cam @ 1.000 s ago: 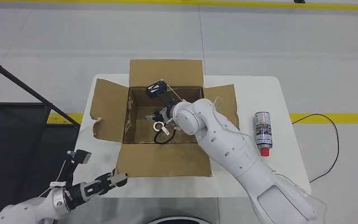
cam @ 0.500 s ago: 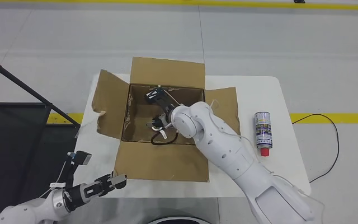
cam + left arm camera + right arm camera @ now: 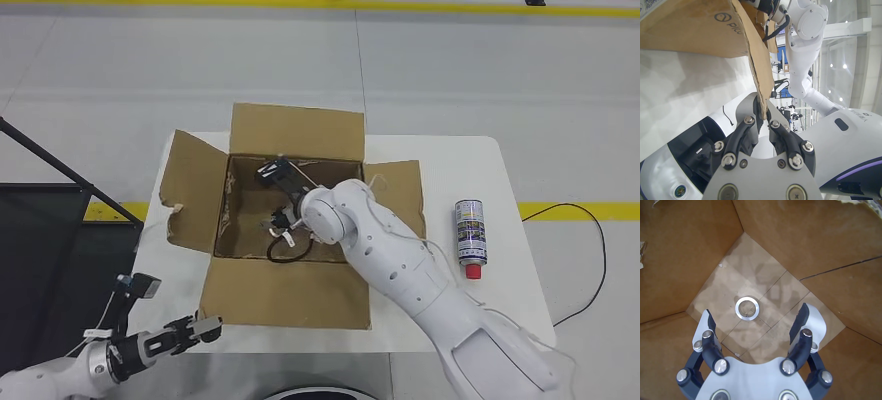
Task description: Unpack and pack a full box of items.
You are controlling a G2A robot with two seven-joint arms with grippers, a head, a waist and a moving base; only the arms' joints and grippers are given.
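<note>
While agape — right gripper point(image 3: 756, 308) above ring point(image 3: 747, 300).

You are looking at dark print on the outer face of the cardboard box point(image 3: 687, 32), in the upper left of the left wrist frame: a round logo mark with a few letters running beside it toward the flap's torn edge. At the right of the top frame, the spray can point(image 3: 469, 236) lying on the tabletop point(image 3: 500, 180) is showing a label too small for reading.
</note>
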